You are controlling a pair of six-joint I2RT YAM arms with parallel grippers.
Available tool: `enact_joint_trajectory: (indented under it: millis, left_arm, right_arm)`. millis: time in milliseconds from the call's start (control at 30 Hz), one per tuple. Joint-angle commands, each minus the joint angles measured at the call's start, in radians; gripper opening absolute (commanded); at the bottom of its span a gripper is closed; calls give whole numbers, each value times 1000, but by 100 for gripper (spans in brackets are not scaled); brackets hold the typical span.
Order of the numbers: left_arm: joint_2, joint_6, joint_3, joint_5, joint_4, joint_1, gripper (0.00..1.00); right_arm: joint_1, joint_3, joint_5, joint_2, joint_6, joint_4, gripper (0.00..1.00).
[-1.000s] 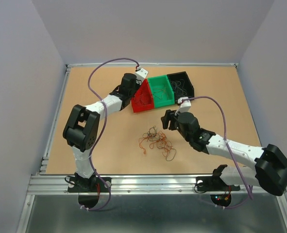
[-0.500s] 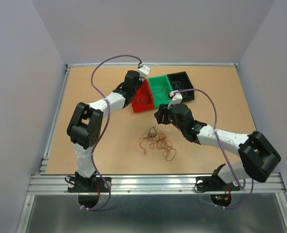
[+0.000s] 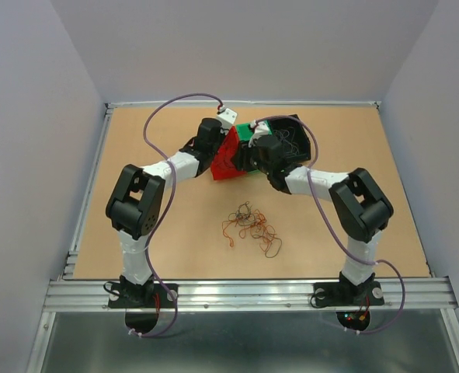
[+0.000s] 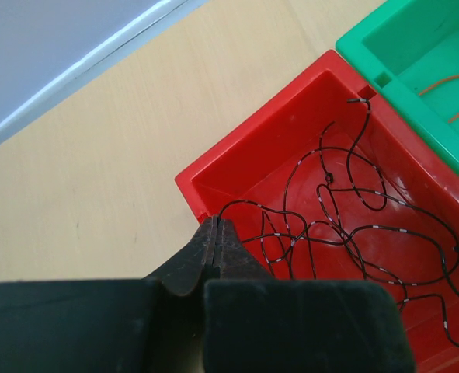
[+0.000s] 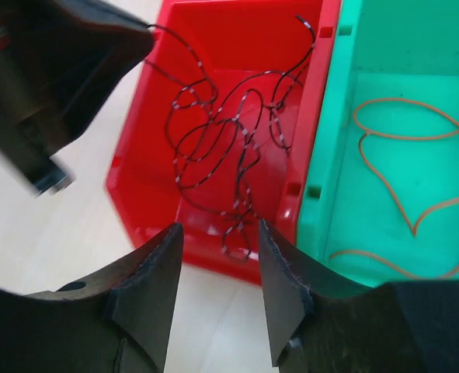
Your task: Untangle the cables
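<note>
The left pincer (image 4: 216, 233) is clenched on the end of a black wire (image 4: 345, 198), apparently to feed it into the red bin (image 4: 248, 128) by the far edge of the tabletop (image 3: 151, 233). The right pincer (image 5: 219, 233), released, hovers over that bin's wall, probably ready to help. The tangle (image 3: 250, 227) lies toward the near edge, mid-width, apart from both.

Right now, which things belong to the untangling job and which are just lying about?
Job: tangle of cables; red bin with black wire; green bin with orange wire; black bin; left claw; right claw.
Lying about: purple arm cables; metal rail.
</note>
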Motion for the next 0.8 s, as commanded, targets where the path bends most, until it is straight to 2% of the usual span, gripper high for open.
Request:
enact_joint_trajectory:
  millis: [0, 133, 200, 233, 267, 300, 333, 567, 767]
  left_arm:
    - [-76, -24, -17, 15, 61, 4, 0]
    - [-97, -36, -36, 46, 61, 15, 0]
    - [-113, -46, -47, 67, 61, 16, 0]
    - [-117, -49, -50, 78, 62, 19, 0]
    - [-122, -52, -50, 90, 61, 21, 0]
    - [-124, -58, -51, 116, 59, 22, 0]
    - [-122, -61, -51, 126, 58, 22, 0]
    - [-7, -104, 35, 161, -7, 22, 0]
    - [42, -148, 41, 184, -7, 24, 0]
  right_arm:
    - [-28, 126, -74, 101, -26, 46, 49]
    - [-40, 216, -89, 176, -35, 36, 45]
    - [-40, 239, -92, 210, -38, 31, 38]
    - [-40, 259, -106, 221, -40, 29, 26]
    - [-40, 270, -114, 230, -40, 26, 19]
    - [-40, 279, -121, 244, -40, 20, 6]
    - [-40, 287, -118, 250, -38, 17, 2]
    - [-40, 374, -62, 342, -3, -7, 1]
    - [-19, 509, -20, 437, 23, -118, 0]
